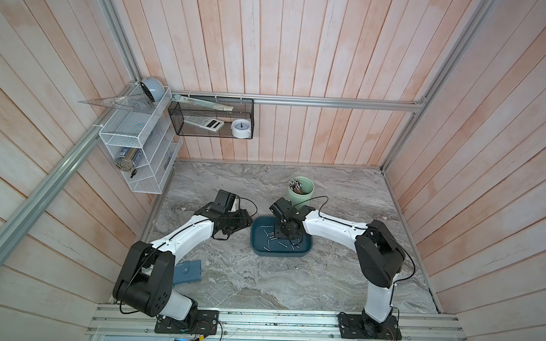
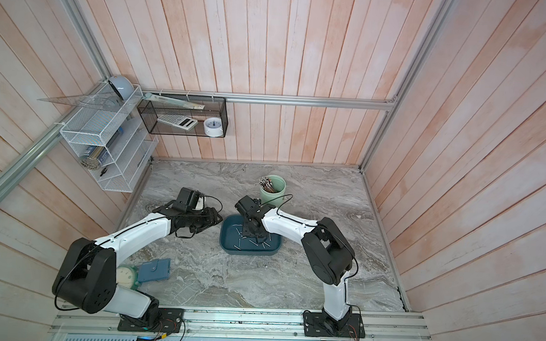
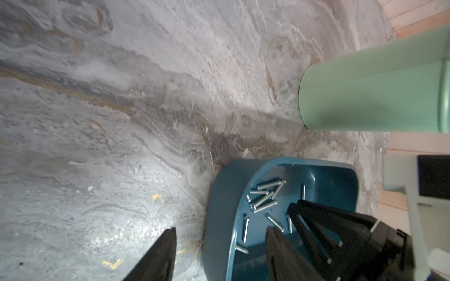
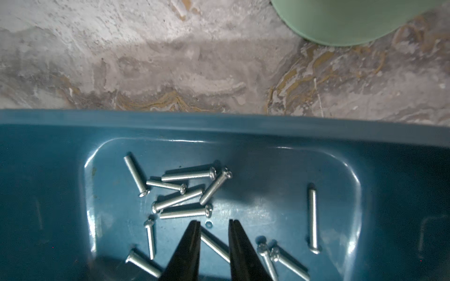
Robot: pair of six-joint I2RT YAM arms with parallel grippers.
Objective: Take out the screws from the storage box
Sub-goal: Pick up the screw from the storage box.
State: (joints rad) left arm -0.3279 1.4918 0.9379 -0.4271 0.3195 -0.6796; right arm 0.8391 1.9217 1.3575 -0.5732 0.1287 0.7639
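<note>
The storage box (image 1: 279, 255) (image 2: 248, 252) is a shallow teal tray in mid-table, with several silver screws (image 1: 266, 232) (image 4: 182, 209) loose on its floor. My left gripper (image 3: 221, 228) (image 1: 240, 222) is at the tray's left end. Its fingers stand either side of the tray wall (image 3: 219, 206), one outside and one inside, not shut on it. My right gripper (image 4: 214, 222) (image 1: 294, 240) points down into the tray. Its fingers (image 4: 192, 243) stand a little apart, and one screw (image 4: 215, 245) lies slantwise across the gap between them.
A pale green cup (image 1: 300, 192) (image 3: 365, 97) holding pencil-like sticks stands just behind the tray. A flat blue-grey case (image 1: 188, 271) lies near the left arm's base, with a round pale dial (image 2: 126, 276) beside it. Wire shelves (image 1: 132, 144) hang on the left and back walls.
</note>
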